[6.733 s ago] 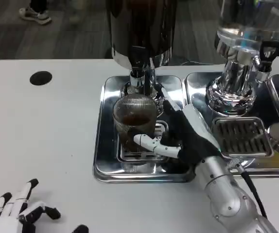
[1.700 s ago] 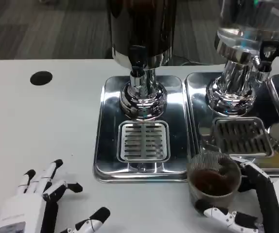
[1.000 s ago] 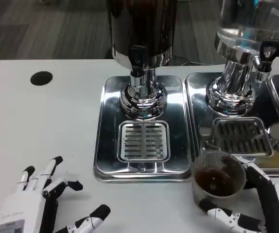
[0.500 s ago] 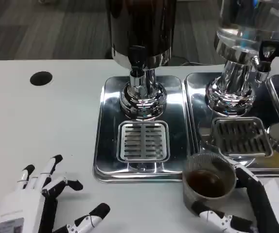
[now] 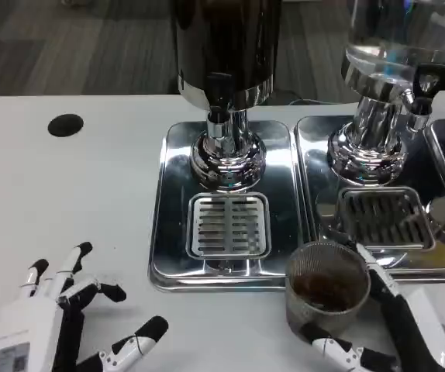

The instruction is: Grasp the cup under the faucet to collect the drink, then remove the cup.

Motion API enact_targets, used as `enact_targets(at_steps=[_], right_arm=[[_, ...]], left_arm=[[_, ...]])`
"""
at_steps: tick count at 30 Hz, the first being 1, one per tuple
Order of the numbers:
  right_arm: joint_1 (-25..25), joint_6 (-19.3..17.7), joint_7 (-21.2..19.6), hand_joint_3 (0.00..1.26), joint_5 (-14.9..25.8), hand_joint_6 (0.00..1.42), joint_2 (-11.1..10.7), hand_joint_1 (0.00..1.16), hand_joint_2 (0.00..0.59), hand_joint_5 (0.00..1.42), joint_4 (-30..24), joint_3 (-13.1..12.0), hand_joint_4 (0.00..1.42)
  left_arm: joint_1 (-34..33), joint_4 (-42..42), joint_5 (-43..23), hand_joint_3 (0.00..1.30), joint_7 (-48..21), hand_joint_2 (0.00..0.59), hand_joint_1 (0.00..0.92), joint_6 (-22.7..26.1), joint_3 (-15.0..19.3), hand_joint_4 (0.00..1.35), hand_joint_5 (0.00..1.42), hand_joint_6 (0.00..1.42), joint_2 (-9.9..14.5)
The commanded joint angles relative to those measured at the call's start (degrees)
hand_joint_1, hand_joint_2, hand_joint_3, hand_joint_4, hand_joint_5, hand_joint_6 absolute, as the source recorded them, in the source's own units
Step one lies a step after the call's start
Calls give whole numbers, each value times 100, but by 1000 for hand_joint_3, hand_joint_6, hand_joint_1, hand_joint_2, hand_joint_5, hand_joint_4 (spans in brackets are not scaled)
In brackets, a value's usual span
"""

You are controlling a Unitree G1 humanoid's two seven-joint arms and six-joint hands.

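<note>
Your right hand held the cup, with a white and black finger curled round the near side at the bottom and the dark fingers wrapped along its right side. The cup stood upright and had dark drink inside it. It was over the white table, just in front of the front edge of the right drip tray and near the seam where the two trays meet. You could not tell from this angle whether its base touched the table or hung just above it.

The cup was well clear of the faucet, which hung from the dark dispenser at the back of the left tray. The slotted grate below the faucet was bare metal. To the right, the clear dispenser stood on its own tray, with a second grate in front of its shiny base.

Your left hand lay at the lower left, over the table, holding nothing. Its fingers were spread apart and pointed up and to the right, with the thumb stretched out toward the trays. It was well apart from the cup and from both trays.

A round black hole sat in the tabletop at the upper left, far from both hands.
</note>
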Motion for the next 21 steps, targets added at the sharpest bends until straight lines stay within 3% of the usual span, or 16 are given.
enact_targets(at_steps=[1, 5, 14, 21], right_arm=[[-114, -39, 206, 0, 7, 98, -136, 622, 185, 2, 71, 114, 0], [-103, -88, 206, 0, 18, 42, -216, 585, 175, 0, -39, 100, 0], [132, -472, 110, 0, 500, 7, -231, 458, 166, 0, -208, -275, 0], [321, -1005, -64, 0, 949, 0, -157, 413, 164, 0, -180, -770, 0]], left_arm=[[-32, 61, -19, 612, -60, 104, 0, -67, 18, 95, 218, 75, 12], [-71, 97, 3, 615, -52, 104, 0, -60, -16, 96, 219, 77, -25], [-159, 162, 28, 617, -66, 104, 0, -57, -82, 105, 219, 74, -70], [-155, 253, 81, 585, 274, 101, 0, -282, -47, 105, 230, 81, -65]])
